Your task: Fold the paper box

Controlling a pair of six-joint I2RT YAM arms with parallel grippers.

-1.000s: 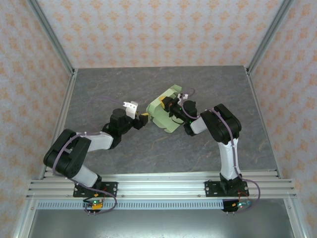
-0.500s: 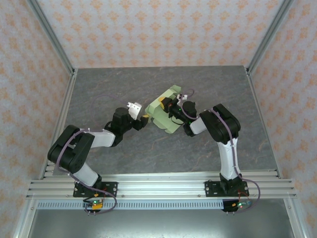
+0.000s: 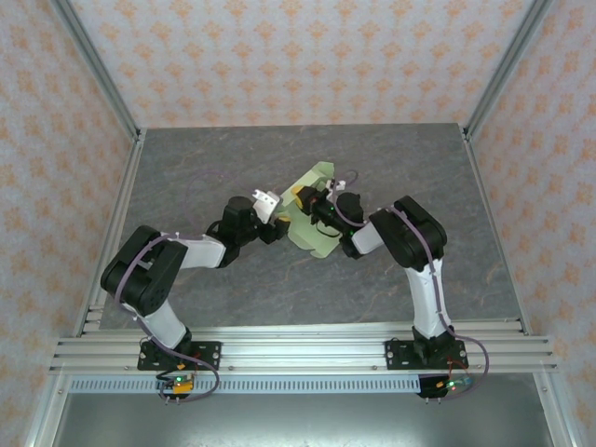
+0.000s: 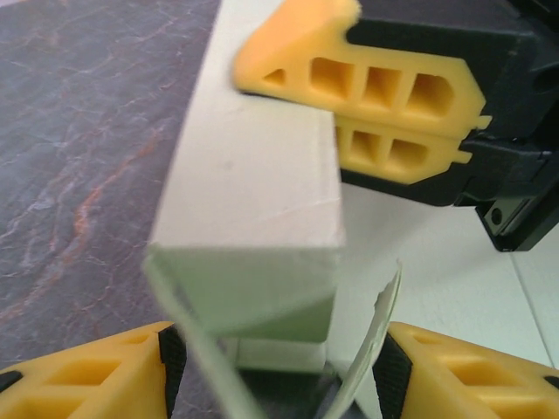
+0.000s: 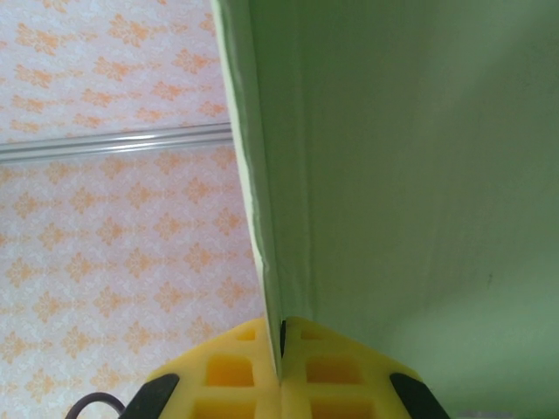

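Since a second ago, the left arm has reached further right and its left gripper (image 3: 277,223) has closed in on the paper box (image 3: 311,234), which has itself shifted slightly left on the desk (image 3: 391,168).

From the left wrist, the left gripper (image 4: 279,380) has its fingers (image 4: 87,375) spread part-way, one on each side of the near end of the paper box (image 4: 253,209). A thin loose flap curls up just beside the right-hand one, and whether either finger touches the card cannot be told.

The right gripper (image 3: 303,197) has its fingers pressed together on a raised panel of the card (its yellow fingers (image 4: 376,96) sit stacked at the far end of the folded part). From the right wrist, the right gripper (image 5: 280,367) pinches the card's thin edge, the paper box (image 5: 393,175) rising as a pale green wall above.

Both forearms stretch low over the desk, meeting at the box near its middle.
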